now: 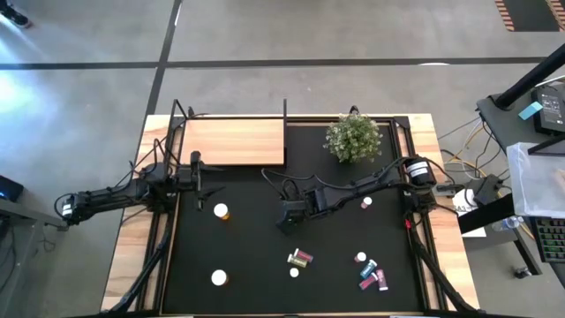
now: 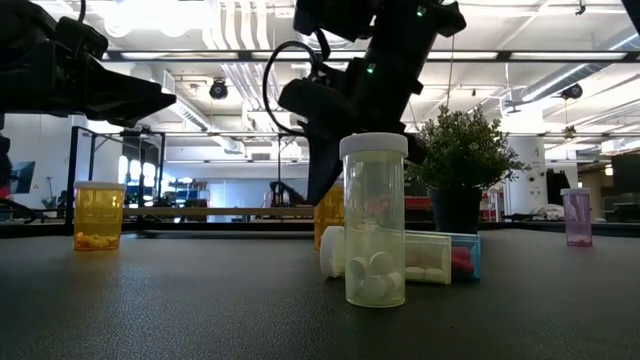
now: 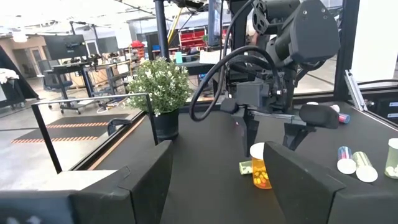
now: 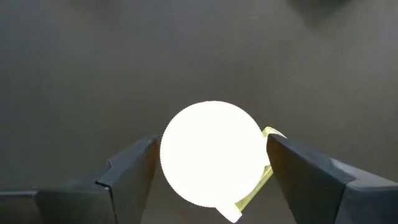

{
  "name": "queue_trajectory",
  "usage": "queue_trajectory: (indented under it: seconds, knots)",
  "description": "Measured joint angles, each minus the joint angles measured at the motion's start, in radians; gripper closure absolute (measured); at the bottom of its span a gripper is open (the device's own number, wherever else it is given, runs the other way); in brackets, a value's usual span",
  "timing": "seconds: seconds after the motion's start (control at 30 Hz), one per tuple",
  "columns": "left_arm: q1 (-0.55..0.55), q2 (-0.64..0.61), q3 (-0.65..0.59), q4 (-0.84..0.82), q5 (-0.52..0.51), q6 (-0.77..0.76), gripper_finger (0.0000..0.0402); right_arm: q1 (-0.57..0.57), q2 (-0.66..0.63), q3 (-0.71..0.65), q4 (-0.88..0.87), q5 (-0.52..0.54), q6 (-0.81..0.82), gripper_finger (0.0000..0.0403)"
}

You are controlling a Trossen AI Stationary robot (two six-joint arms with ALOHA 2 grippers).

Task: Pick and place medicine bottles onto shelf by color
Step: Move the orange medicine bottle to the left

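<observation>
An orange medicine bottle (image 3: 259, 173) with a white cap (image 4: 211, 152) stands upright on the black mat near its middle. My right gripper (image 4: 211, 149) reaches down over it, open, with one finger on either side of the cap; in the high view the gripper (image 1: 288, 219) hides the bottle. My left gripper (image 3: 217, 180) waits open and level at the table's left, by the near edge of the light-wood shelf (image 1: 234, 141). Another orange bottle (image 1: 221, 212) stands on the mat near the left gripper. My right gripper's fingers (image 4: 134, 168) come slanting down from above and stand close beside the white cap's rim (image 4: 168, 155), one on each side. Whether they touch it, I cannot tell. The bottle stands upright on the mat.
A potted green plant (image 1: 353, 137) stands at the far right of the mat. Several bottles lie or stand near the front: a yellowish and blue pair (image 1: 300, 258), a pink and blue cluster (image 1: 371, 274), a white-capped one (image 1: 218, 277). One more (image 1: 366, 203) sits under the right arm.
</observation>
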Motion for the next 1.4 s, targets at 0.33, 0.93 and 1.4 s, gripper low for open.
queue_trajectory:
  seconds: [0.33,0.93,1.4]
  knots:
    - [0.0,0.0,0.0,0.0,0.0,0.0,0.0166,0.0,0.001,0.0,0.002,0.0,0.0,0.0203]
    - [0.0,0.0,0.0,0.0,0.0,0.0,0.0166,-0.004,0.001,0.0,0.259,0.012,-0.326,0.021]
    - [0.0,0.0,0.0,0.0,0.0,0.0,0.0166,-0.074,0.021,0.0,0.387,0.011,-0.467,0.0203]
